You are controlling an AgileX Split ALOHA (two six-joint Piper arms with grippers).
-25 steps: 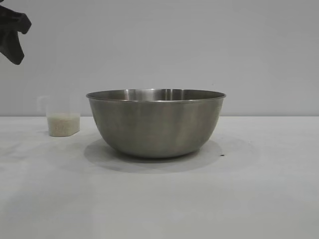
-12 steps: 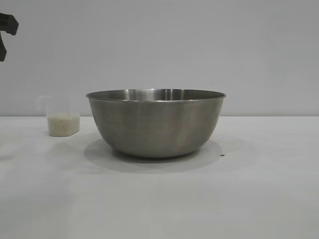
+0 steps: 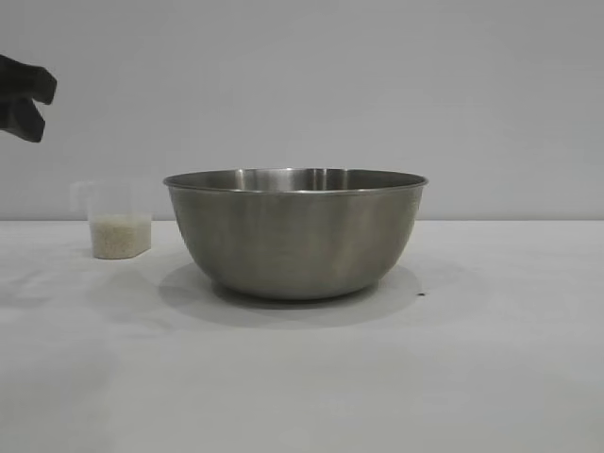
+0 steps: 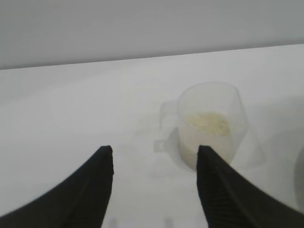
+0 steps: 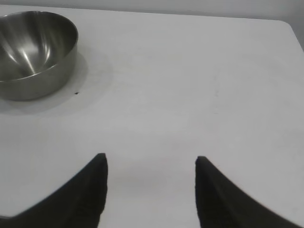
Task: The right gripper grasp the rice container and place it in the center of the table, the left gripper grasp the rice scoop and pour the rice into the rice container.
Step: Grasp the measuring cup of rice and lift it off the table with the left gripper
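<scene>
black wedge-fingered left gripper: lower than before, fingers apart, empty | frosted plastic rice scoop: unmoved | black right gripper: fingers apart, empty

We are looking at a plain grey wall that is filling the upper half of the exterior view, evenly lit and ending along a straight, level line about halfway down. It is also showing as a broad grey band in the left wrist view and as a thin strip in the right wrist view. A tiny dark speck is lying low, right of the middle.
</scene>
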